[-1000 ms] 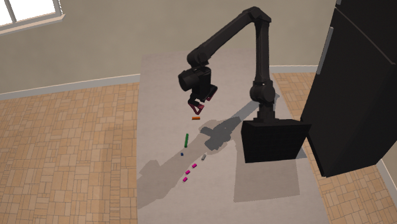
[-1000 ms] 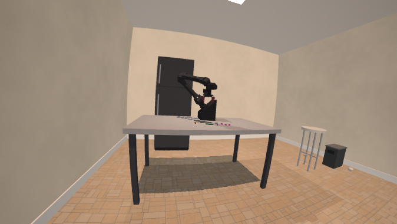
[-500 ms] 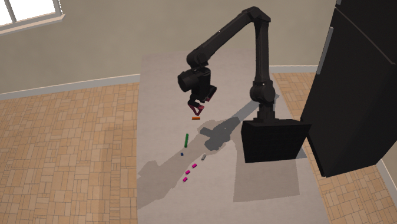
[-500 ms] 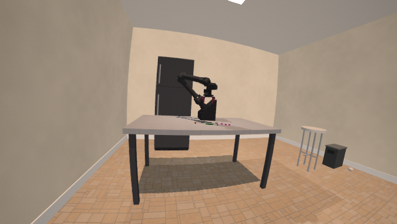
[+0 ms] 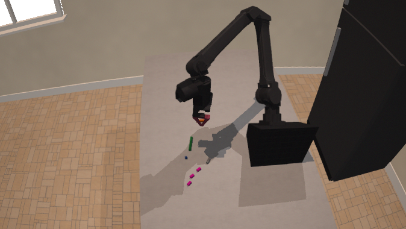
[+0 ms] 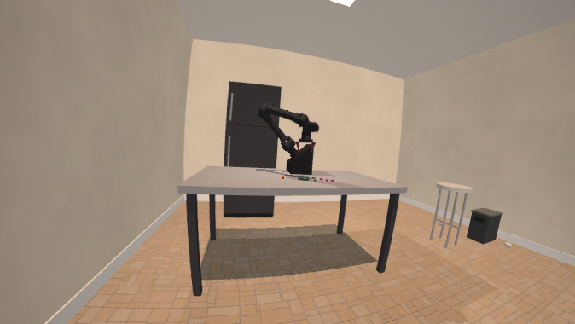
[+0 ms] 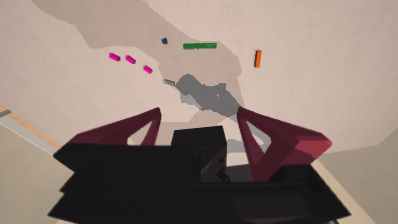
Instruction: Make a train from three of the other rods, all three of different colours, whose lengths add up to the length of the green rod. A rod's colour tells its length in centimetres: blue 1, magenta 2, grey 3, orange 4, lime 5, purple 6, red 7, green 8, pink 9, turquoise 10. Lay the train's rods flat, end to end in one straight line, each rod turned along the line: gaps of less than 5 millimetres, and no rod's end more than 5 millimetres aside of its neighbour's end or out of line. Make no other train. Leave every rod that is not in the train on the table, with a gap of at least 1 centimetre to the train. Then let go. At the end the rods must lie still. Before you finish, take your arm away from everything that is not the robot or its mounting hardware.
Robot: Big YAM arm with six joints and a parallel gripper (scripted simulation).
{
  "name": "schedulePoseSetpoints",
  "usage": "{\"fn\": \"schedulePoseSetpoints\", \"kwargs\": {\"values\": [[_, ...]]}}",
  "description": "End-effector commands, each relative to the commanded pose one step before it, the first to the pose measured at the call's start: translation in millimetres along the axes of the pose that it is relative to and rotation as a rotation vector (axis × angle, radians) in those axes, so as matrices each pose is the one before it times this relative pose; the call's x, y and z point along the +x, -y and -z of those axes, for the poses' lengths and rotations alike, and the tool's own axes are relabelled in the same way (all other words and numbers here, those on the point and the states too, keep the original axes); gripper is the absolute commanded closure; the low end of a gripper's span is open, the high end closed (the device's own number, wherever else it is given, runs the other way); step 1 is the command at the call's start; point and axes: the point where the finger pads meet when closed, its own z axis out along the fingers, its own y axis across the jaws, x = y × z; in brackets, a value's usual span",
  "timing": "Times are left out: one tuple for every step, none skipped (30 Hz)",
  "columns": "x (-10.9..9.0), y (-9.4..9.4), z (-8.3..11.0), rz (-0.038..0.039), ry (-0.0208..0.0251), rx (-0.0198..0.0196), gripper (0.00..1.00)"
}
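Observation:
My gripper (image 5: 202,120) (image 7: 199,111) is open and empty, high above the table (image 5: 168,90) (image 6: 256,189). The green rod (image 5: 190,143) (image 7: 199,46) (image 6: 304,179) lies flat on the table. An orange rod (image 7: 258,58) (image 6: 282,177) lies apart from it, beyond one end, below my fingers. A small blue rod (image 5: 186,157) (image 7: 164,41) lies near the green rod's other end. A grey rod (image 5: 208,161) (image 7: 170,81) lies in the arm's shadow. Three magenta rods (image 5: 199,169) (image 5: 191,176) (image 5: 189,183) (image 7: 130,59) lie in a loose row with gaps between them.
The arm's black base box (image 5: 278,143) stands on the table to the right of the rods. A dark fridge (image 5: 367,90) stands beside the table. A stool (image 6: 452,209) and a small dark box (image 6: 484,223) stand on the floor.

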Motion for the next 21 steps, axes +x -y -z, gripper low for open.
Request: {"fn": "schedulePoseSetpoints", "kwargs": {"values": [[-25.67,-7.14,8.72,0.11499,0.03152,-0.02404,0.0],[0.45,-0.15,-0.13,0.0011,-0.00024,0.0004,0.0],[-3.0,-3.49,-3.04,0.06622,-0.00086,-0.00019,0.0],[0.0,-0.01,0.0,0.0,-0.00003,-0.00005,0.0],[-2.83,-4.01,-3.08,0.07164,-0.00026,0.00016,0.0],[0.01,-0.03,0.0,0.0,-0.00008,-0.00018,0.0],[0.02,-0.67,0.6,0.00189,0.0017,0.00008,0.0],[0.0,0.0,0.0,0.0,0.0,0.0,0.0],[0.0,0.0,0.0,0.0,0.0,0.0,0.0],[-3.19,-3.4,-3.81,0.07309,-0.0018,-0.00001,0.0],[0.0,-0.29,0.24,0.00076,0.00064,-0.00003,0.0],[-3.5,-3.55,-3.81,0.07656,-0.00126,-0.00005,0.0],[0.01,-0.04,0.0,0.0,-0.00006,-0.00021,0.0],[-0.05,-0.46,0.41,0.00126,0.00111,0.00021,0.0],[-3.8,-3.33,-4.1,0.07885,-0.00151,-0.00018,0.0],[-0.03,-0.22,0.17,0.00052,0.00041,-0.00006,0.0],[1.36,-0.81,-0.59,0.00314,-0.00178,0.00077,0.0],[8.86,-1.39,-3.6,0.0163,-0.01912,0.00413,0.0],[-14.39,-0.98,0.44,0.06239,0.02019,-0.00419,0.0],[0.0,-0.01,0.0,0.0,-0.00001,-0.00007,0.0],[-0.12,-0.44,0.41,0.00125,0.00106,0.00044,0.0]]}}
